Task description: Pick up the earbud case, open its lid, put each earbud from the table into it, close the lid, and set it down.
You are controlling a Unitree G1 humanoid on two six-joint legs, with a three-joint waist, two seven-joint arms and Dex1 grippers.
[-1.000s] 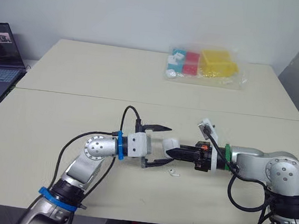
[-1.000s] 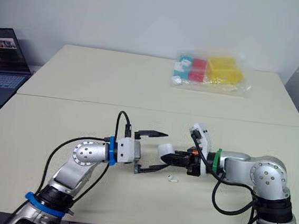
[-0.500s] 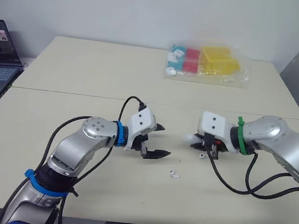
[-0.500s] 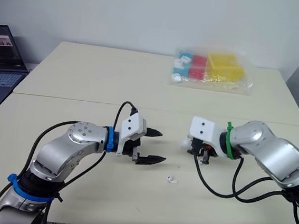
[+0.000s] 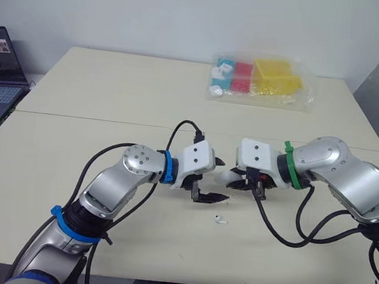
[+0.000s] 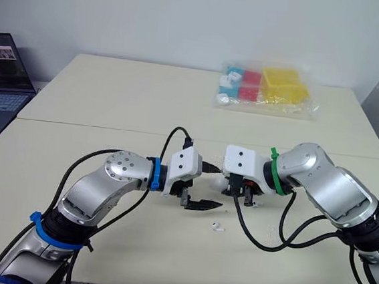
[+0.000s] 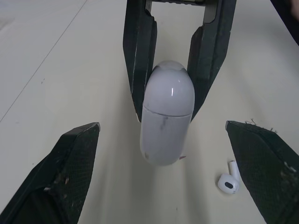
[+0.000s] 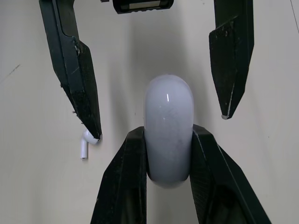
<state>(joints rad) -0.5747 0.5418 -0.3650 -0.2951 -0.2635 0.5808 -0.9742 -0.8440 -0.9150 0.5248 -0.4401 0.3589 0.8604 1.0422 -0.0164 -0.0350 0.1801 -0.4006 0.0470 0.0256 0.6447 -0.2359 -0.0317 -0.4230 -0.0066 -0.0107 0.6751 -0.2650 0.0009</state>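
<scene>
Beige worktop point(image 5: 101, 86), two slabs butted, seam point(image 5: 78, 117) running left-right. One white earbud point(image 5: 220, 219) lying near-centre. Clear bag point(image 5: 302, 98) of coloured boxes point(image 5: 276, 76) at the back, just right of centre.

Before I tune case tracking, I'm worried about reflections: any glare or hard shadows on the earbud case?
Left wrist view: the earbud case shows one small bright streak near its rounded top, no hard shadow across it. Right wrist view: a similar small streak, the rest evenly lit.

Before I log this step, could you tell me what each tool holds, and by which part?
The right tool grips the earbud case by one end, clamped on opposite sides. The left tool is open, holding nothing.
</scene>
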